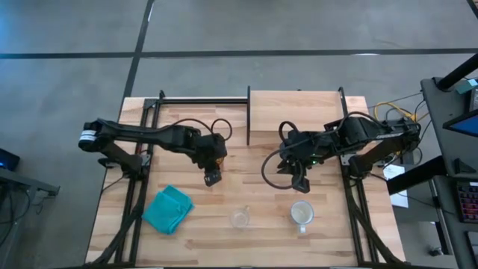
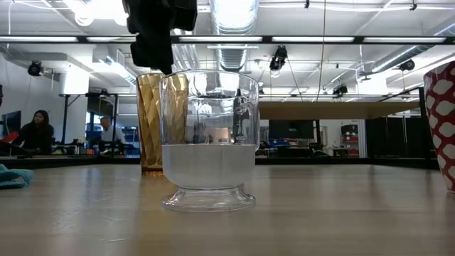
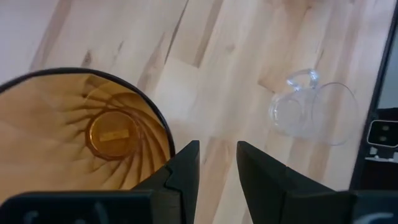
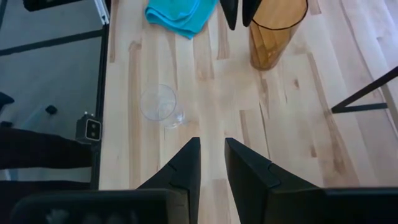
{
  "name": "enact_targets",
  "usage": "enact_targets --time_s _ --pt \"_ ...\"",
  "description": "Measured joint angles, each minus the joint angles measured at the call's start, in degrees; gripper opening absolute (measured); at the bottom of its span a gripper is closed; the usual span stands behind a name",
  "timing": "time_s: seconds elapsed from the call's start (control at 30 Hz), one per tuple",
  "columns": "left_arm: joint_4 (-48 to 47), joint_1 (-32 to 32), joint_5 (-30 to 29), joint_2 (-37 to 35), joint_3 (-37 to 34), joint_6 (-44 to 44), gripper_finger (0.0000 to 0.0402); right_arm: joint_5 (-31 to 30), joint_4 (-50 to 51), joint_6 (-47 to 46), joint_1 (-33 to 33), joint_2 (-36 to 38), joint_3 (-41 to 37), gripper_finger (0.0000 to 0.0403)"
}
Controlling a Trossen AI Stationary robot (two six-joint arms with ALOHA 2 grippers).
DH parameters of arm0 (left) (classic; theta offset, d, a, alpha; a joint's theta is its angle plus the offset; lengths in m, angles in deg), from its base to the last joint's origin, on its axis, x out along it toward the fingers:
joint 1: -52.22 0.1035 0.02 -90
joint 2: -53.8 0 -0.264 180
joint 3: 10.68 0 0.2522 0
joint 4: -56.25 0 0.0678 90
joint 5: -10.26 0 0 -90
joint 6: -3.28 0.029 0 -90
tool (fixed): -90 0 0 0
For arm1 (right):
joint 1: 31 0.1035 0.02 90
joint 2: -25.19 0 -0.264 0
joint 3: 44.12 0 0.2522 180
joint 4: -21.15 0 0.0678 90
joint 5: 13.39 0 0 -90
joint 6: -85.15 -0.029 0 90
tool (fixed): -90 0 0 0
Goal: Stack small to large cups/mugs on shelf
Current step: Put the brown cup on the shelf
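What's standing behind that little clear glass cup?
In the low view, a tall amber tumbler stands behind the clear glass cup, with the left claw over its rim. The cup covers the tumbler's right side; its base is hidden there.

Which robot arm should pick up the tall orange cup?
The left one, probably. The left gripper hangs right over the orange cup's rim, while the right gripper sits farther off, nearer the white mug.
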Motion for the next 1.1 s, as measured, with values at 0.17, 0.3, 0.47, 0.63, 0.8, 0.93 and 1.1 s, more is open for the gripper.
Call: enact_targets --time_s 0.17,0.3,0.47,0.63,0.8,0.93,1.1 --pt "0.0 -0.03 -2.55 -2.33 0.0 0.05 0.0092 -0.14 -0.05 0.31 -0.12 0.0 -0.02 0.0068" --pt "-0.02 -0.03 -5.4 -3.5 0.0 0.26 0.0092 -1.57 -0.09 0.42 -0.12 -0.02 -0.02 0.0064" --pt "-0.37 0.02 -5.59 -2.94 -0.19 0.56 0.0092 -2.01 -0.17 0.44 -0.12 -0.02 -0.02 0.0064" --pt "-1.63 -0.03 -7.47 -0.96 -0.69 1.93 0.0092 -2.01 -0.22 0.44 -0.12 -0.02 -0.02 0.0063" --pt "-1.93 0.03 -8.18 0.7 -1.17 1.99 0.0092 -2.01 -0.23 0.44 -0.12 -0.02 -0.02 0.0063" --pt "-2.06 0.0 -8.27 2.38 -1.29 2.03 0.0092 -2.01 -0.24 0.44 -0.12 -0.02 -0.02 0.0063" --pt "-2.01 -0.01 -8.25 3.38 -0.87 3.14 0.0049 -2.0 -0.26 0.43 -0.12 -0.02 -0.02 0.0064"
